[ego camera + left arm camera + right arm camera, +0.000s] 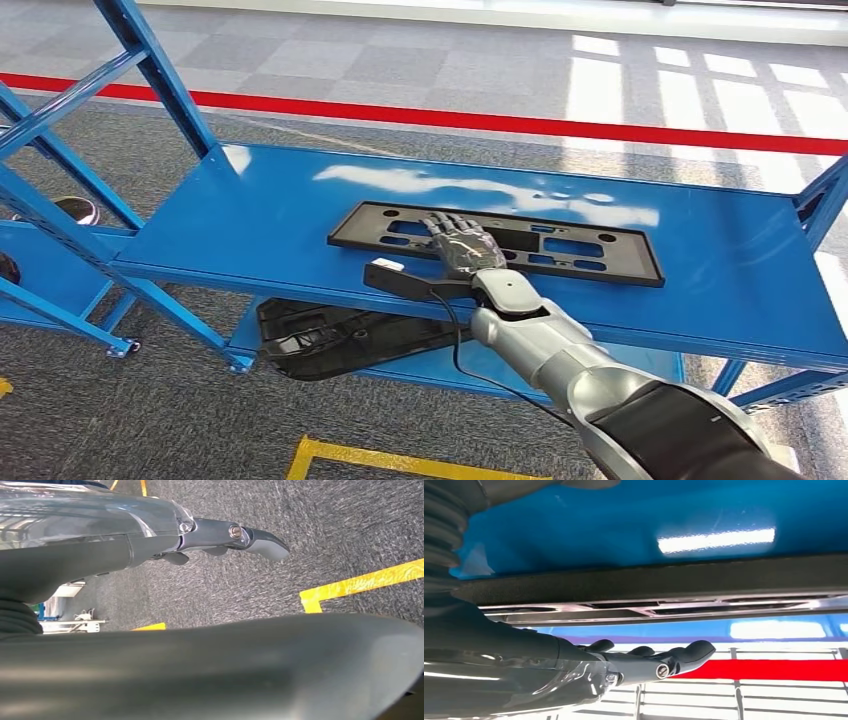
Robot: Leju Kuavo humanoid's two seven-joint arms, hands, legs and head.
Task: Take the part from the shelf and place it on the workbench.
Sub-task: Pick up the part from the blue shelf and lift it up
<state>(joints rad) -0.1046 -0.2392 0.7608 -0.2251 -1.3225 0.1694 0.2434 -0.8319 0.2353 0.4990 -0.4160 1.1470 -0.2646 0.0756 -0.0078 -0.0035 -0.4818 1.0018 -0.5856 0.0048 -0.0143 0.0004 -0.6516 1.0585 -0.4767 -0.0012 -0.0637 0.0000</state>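
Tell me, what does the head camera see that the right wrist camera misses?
Head view alone: the whole black part flat on the blue shelf, the silver right arm, another black piece on the lower level. Right wrist view alone: a close look along the part's edge. Both: the right hand with fingers spread, the red floor line.

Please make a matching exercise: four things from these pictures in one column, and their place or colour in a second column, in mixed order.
Things:
1. flat black part
2. right hand
3. dark moulded piece
4. floor line

Descriptions:
A. red, behind the shelf
B. lies on the lower shelf level
C. lies on the blue upper shelf
D. over the flat black part, fingers spread

Pairs: 1-C, 2-D, 3-B, 4-A
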